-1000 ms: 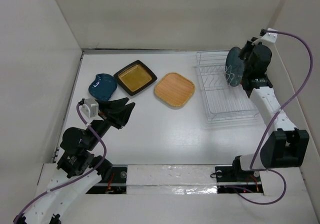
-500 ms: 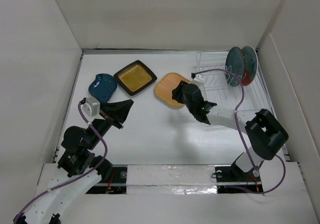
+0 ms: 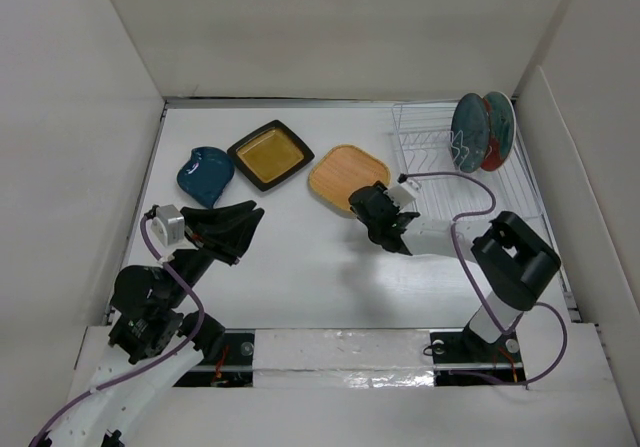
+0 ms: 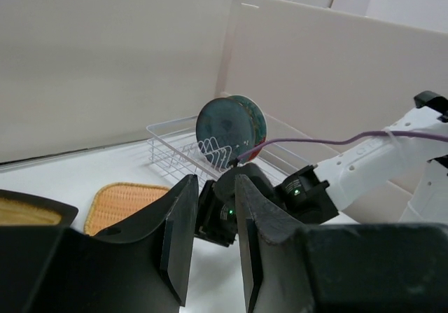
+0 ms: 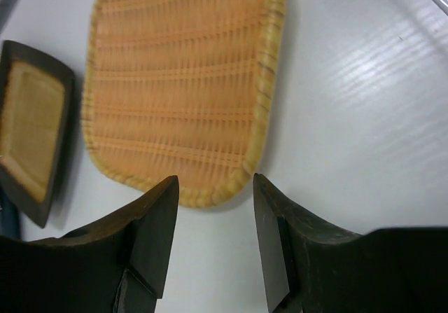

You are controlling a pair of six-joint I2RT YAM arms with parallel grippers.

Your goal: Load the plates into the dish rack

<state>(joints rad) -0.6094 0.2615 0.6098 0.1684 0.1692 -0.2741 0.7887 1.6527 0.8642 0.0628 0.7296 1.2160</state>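
Two round plates stand upright in the white wire dish rack [image 3: 470,182] at the right rear: a dark teal plate [image 3: 467,133] and, behind it, a red plate [image 3: 498,127]. The tan wooden plate [image 3: 345,175] lies flat at mid-table. My right gripper [image 3: 362,205] is open at its near corner; in the right wrist view that corner of the tan plate [image 5: 182,82] lies in the gap of the right gripper [image 5: 215,184], and I see no contact. My left gripper [image 3: 250,229] hovers at the left, slightly open and empty, and the left gripper [image 4: 215,187] faces the rack [image 4: 175,145].
A black-rimmed square plate [image 3: 271,154] with a yellow centre and a small glossy blue plate [image 3: 206,174] lie at the left rear. White walls enclose the table on three sides. The right arm [image 4: 364,166] stretches low across the table in front of the rack.
The right arm left the teal plate standing in the rack and swung down to the tan plate, with its jaws opening. The left gripper shifted slightly, and its jaws narrowed a little.
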